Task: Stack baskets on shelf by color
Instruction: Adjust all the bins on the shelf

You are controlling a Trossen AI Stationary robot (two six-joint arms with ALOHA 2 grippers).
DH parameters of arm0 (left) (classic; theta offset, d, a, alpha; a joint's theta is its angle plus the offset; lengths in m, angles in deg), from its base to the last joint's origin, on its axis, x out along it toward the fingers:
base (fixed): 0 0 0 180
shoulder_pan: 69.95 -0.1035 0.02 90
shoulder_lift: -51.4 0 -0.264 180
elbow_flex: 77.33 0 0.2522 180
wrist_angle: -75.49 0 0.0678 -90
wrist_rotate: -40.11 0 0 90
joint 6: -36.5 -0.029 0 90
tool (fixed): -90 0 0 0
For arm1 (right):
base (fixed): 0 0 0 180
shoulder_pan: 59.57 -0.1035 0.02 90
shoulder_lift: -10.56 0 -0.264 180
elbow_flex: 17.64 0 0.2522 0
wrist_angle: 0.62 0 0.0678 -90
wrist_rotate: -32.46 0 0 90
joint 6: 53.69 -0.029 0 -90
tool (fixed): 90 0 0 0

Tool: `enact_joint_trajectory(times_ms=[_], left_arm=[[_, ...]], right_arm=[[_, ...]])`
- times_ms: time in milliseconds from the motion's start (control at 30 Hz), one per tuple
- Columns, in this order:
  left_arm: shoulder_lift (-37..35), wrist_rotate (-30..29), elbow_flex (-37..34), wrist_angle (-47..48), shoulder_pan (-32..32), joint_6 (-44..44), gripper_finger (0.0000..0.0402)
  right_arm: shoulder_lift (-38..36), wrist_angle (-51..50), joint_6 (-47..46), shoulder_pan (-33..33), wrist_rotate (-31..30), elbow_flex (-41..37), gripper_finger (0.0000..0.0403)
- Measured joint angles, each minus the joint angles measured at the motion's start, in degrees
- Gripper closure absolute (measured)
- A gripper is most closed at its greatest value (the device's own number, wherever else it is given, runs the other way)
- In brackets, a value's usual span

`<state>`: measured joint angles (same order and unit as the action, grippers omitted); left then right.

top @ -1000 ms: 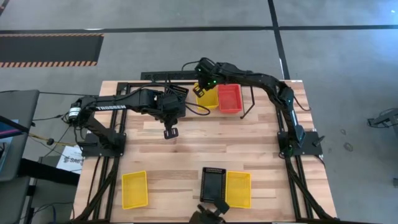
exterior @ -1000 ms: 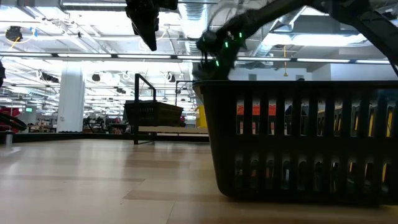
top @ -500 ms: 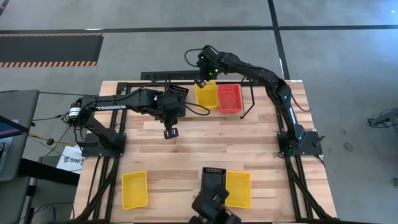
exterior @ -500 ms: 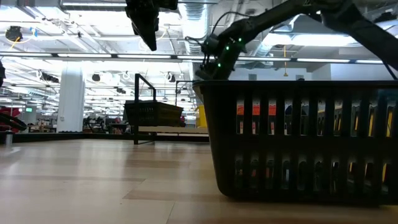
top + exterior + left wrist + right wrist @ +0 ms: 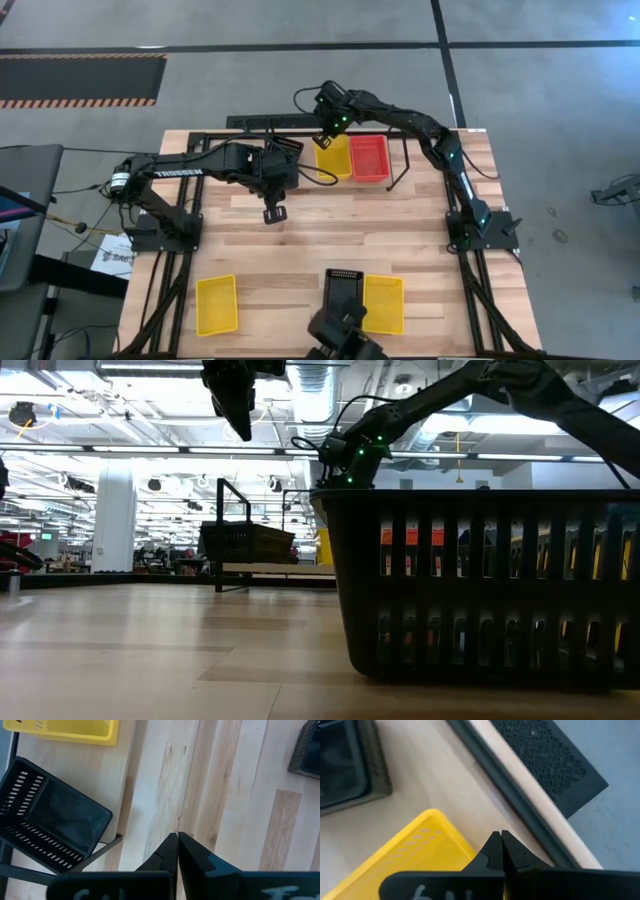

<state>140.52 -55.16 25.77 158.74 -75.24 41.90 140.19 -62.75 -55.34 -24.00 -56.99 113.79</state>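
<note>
1. Right gripper (image 5: 322, 141), jaws pinched shut and empty, hangs over a corner of the yellow basket (image 5: 333, 156) at upper centre.
2. Left gripper (image 5: 274, 214) hangs shut mid-frame.
3. On the shelf (image 5: 398, 170): yellow, red basket (image 5: 369, 158), black basket (image 5: 284, 152).
4. Still loose along the bottom, I'd say: two yellows (image 5: 216, 304) and a black one (image 5: 343, 293).

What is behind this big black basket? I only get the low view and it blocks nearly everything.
Observer: In the high view, a yellow basket lies right beside the black basket, on its right.
Operator: Where is the arm with the green lights?
Observer: Its right hand is shut and hangs over a corner of a second yellow basket, at the far side of the table.
Operator: Are there any red ones?
Observer: Yes, one red basket sits right next to that second yellow basket.
</note>
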Motion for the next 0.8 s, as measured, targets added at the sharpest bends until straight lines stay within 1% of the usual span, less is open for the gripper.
enact_joint_trajectory(times_ms=[200, 367, 567, 700, 800], left_arm=[[0.00, -0.01, 0.00, 0.00, -0.01, 0.28, 0.0402], [0.00, -0.02, 0.00, 0.00, -0.02, 0.28, 0.0401], [0.00, -0.03, 0.00, 0.00, -0.02, 0.28, 0.0401], [0.00, -0.04, 0.00, 0.00, -0.02, 0.19, 0.0401], [0.00, -0.05, 0.00, 0.00, 0.00, -0.07, 0.0401]], right_arm=[[-0.37, -2.85, -0.20, -0.37, -0.28, 0.00, 0.0403], [-0.34, -2.25, -0.29, -1.14, -0.47, 0.54, 0.0403], [-0.31, -2.24, -1.16, -2.72, -0.61, 6.75, 0.0403], [-0.46, -1.92, -0.88, -5.64, 2.37, 11.39, 0.0403], [-0.46, -2.04, 0.09, -8.14, 3.91, 12.24, 0.0403]])
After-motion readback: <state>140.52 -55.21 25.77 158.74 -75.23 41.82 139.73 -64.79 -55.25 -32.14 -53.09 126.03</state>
